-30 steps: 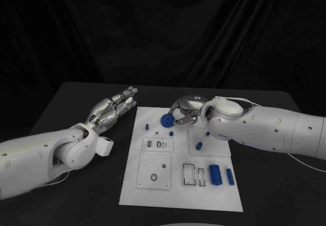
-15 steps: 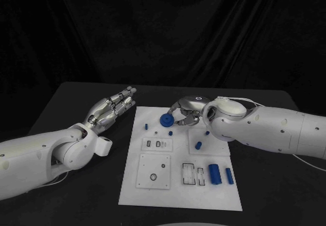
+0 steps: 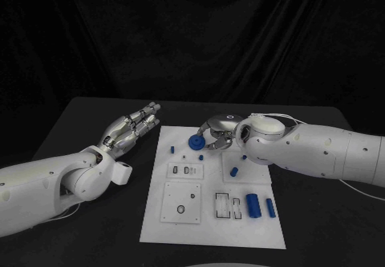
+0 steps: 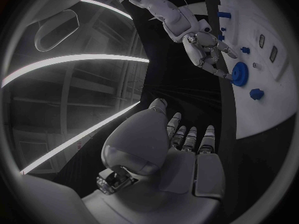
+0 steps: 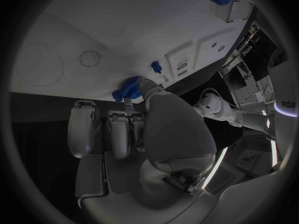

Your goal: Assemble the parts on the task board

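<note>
Right hand (image 3: 218,133) over the far end of the task board (image 3: 212,222), fingers closed on a blue gear-like disc (image 3: 195,142). Disc pinched at its edge; left wrist view shows it lying flat at the fingertips, just above or at the white surface (image 4: 239,73). Whether it touches the board I cannot tell from here.

Left hand (image 3: 132,129) off the board's left edge, over the black table (image 3: 88,111). Fingers straight, close together, holding nothing.

Other parts loose on the board: a small peg (image 3: 172,149) near the left edge, a short piece (image 3: 234,172) mid-board, two cylinders (image 3: 254,206) side by side near the right edge. Recessed plates with slots and holes (image 3: 182,203) lie nearer the robot, none filled as far as shows.

Step in hand, by my reading: seating the disc and releasing it. Task early; most parts unplaced.

Next move likely calls for letting go of the disc where it lies, then drawing the hand away. Risk: a tilted disc jams or slips from an edge pinch.
</note>
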Action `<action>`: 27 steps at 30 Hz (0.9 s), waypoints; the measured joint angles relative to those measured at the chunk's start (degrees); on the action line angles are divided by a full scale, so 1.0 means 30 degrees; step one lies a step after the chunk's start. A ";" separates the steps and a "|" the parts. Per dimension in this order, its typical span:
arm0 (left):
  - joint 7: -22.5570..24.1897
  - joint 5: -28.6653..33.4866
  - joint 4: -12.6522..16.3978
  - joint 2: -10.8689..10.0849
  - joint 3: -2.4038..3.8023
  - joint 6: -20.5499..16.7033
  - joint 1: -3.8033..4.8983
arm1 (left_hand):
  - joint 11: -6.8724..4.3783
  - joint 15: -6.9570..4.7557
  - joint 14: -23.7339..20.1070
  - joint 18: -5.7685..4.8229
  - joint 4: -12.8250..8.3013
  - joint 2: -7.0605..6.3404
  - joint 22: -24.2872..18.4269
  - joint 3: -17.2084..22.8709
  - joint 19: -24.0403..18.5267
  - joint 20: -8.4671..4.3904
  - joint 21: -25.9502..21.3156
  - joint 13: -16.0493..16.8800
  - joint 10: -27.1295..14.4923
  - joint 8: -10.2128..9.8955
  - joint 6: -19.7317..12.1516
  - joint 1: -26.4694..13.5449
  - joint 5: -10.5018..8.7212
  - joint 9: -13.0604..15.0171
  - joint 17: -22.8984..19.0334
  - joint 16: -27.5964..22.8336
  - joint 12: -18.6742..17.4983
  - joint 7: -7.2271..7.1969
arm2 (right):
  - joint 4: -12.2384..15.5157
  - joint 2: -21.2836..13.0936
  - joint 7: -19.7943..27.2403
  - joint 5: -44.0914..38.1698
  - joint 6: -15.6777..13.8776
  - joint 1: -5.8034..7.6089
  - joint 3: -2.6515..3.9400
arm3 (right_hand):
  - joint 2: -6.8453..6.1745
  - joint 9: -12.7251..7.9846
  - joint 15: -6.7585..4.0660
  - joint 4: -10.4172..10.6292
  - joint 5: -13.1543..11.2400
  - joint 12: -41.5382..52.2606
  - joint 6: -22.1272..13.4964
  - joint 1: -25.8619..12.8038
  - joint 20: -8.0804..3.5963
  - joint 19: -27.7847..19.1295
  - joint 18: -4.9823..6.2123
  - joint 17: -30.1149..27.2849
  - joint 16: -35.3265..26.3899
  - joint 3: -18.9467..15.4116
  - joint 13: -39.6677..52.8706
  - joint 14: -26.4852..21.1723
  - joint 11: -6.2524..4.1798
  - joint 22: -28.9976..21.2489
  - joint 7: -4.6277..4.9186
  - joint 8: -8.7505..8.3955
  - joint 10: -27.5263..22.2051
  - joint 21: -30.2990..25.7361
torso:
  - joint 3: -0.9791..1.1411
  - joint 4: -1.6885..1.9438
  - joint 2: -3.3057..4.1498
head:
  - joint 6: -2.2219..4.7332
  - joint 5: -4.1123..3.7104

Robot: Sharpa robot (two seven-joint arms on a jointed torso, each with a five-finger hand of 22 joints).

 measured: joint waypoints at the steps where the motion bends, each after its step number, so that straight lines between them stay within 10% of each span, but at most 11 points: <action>1: 0.0000 0.0000 -0.0003 0.0006 0.0000 0.0002 0.0000 | 0.0000 0.0001 0.0000 0.0000 0.0000 0.0000 0.0000 0.0000 0.0000 0.0000 0.0000 0.0000 0.0000 0.0000 0.0000 0.0000 0.0000 0.0000 0.0001 0.0000 0.0000 0.0000 | -0.0038 0.0023 0.0000 0.0000 0.0056 -0.0002 0.0001 | 0.0000 -0.0018 0.0000 0.0000 0.0000 0.0000 -0.0037 0.0000 0.0000 0.0000 -0.0001 0.0000 0.0000 0.0000 0.0000 0.0000 0.0000 0.0000 -0.0037 -0.0046 0.0001 -0.0035 | -0.0002 0.0000 -0.0002 | 0.0007 0.0000; 15: 0.0001 -0.0001 -0.0049 -0.0018 0.0000 0.0025 0.0000 | -0.0001 0.0000 -0.0001 0.0000 -0.0052 0.0000 -0.0003 0.0052 0.0000 -0.0001 0.0000 0.0000 0.0000 0.0000 0.0000 0.0000 0.0091 -0.0003 0.0005 0.0000 0.0000 0.0000 | -0.0091 -0.0355 0.0000 0.0002 0.0258 -0.0049 0.0029 | 0.0233 0.0673 0.0130 0.0051 -0.0274 0.0000 0.3392 -0.0235 0.0140 0.0000 0.0001 0.0000 0.0000 -0.0115 0.0000 -0.0015 0.0246 -0.0003 0.0572 0.1683 0.0094 -0.0109 | 0.0007 -0.0035 -0.0011 | -0.0049 0.0172; 27: 0.0001 -0.0002 -0.0081 -0.0138 0.0000 0.0034 0.0000 | 0.0000 0.0000 0.0000 0.0000 -0.0051 0.0000 -0.0004 0.0052 0.0000 0.0000 0.0000 0.0000 0.0000 -0.0001 0.0000 0.0000 0.0090 -0.0004 -0.0011 0.0000 0.0000 -0.0001 | 0.0606 -0.1780 0.0015 0.0005 -0.0348 -0.0043 -0.0005 | 0.0332 0.1505 0.0128 0.0079 -0.0535 0.0000 0.3036 -0.0336 0.0242 -0.0102 0.0001 0.0000 -0.0001 -0.0398 0.0001 -0.0016 0.0249 -0.0005 0.0572 0.2552 0.0091 -0.0667 | 0.0016 -0.0059 -0.0033 | 0.0009 0.0178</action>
